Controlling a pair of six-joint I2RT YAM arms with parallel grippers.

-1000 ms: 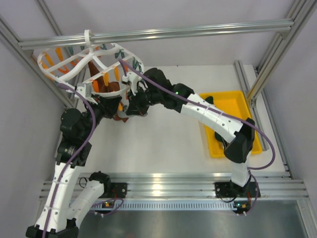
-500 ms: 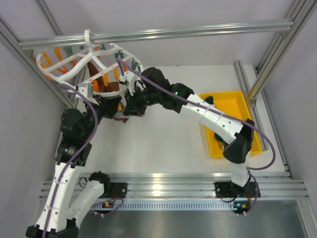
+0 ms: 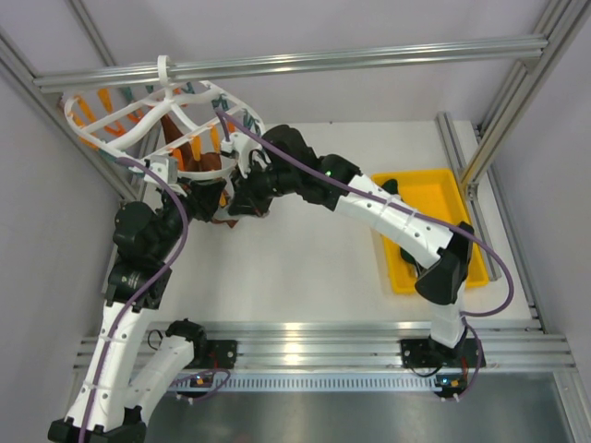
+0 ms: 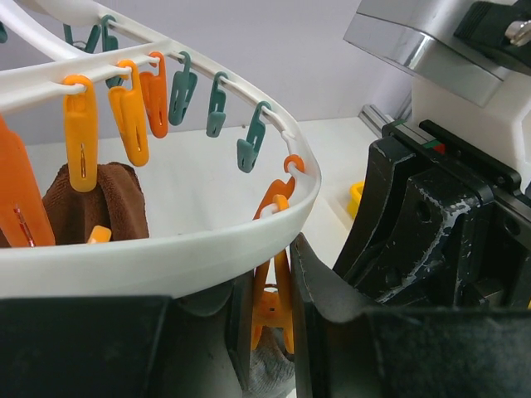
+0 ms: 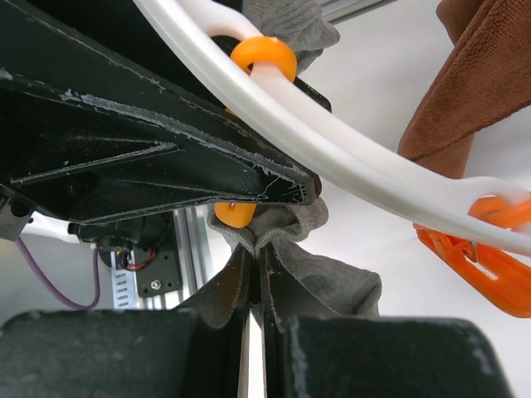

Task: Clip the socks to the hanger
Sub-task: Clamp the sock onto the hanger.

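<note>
The white round hanger (image 3: 138,129) hangs by its hook from the aluminium bar at the back left. In the left wrist view its rim (image 4: 166,257) crosses just above my left gripper (image 4: 272,323), which is shut on a dangling orange clip (image 4: 274,307). A grey sock (image 4: 270,373) shows right below that clip. My right gripper (image 5: 255,265) is shut on the gathered edge of the grey sock (image 5: 332,278), holding it up against the clip's orange tip (image 5: 235,214). A brown sock (image 4: 91,207) hangs clipped inside the ring. Both grippers meet under the ring's near-right edge (image 3: 226,189).
A yellow tray (image 3: 434,198) sits at the right with dark fabric in it, partly hidden by the right arm. Rows of orange and teal clips (image 4: 178,87) dangle from the ring. Aluminium frame posts (image 3: 499,111) stand around the table.
The hanger ring has swung slightly to the left, and both grippers have barely moved. Both grips are unchanged.
</note>
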